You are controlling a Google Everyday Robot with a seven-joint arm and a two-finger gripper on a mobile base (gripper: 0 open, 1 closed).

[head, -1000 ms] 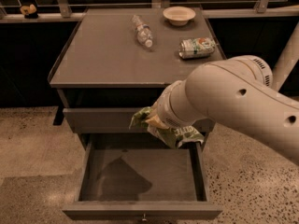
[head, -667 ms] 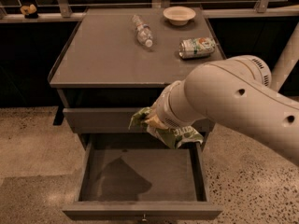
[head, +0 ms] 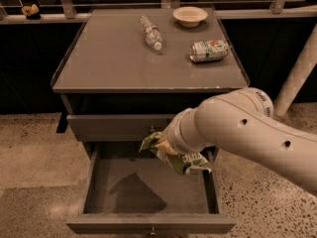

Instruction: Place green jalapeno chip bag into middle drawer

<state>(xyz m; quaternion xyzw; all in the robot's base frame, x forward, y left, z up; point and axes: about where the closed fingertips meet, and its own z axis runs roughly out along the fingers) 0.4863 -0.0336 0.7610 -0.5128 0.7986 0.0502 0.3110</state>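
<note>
The green jalapeno chip bag (head: 190,162) is crumpled and hangs in the air at the end of my arm. My gripper (head: 166,147) is shut on it; the fingers are mostly hidden by the bag and wrist. The bag is over the back right part of the middle drawer (head: 124,195), which is pulled out, with a bare floor. The bag does not touch the floor. The drawer's small knob (head: 152,229) shows at the front edge.
The closed top drawer (head: 114,128) is just behind the bag. On the cabinet top (head: 109,68) lie a clear plastic bottle (head: 151,32), a silver-green can (head: 210,50) on its side and a pale bowl (head: 190,16). A white post (head: 297,73) stands at the right. Speckled floor lies around.
My arm has dropped a little. The bag is now lower, closer to the open drawer.
</note>
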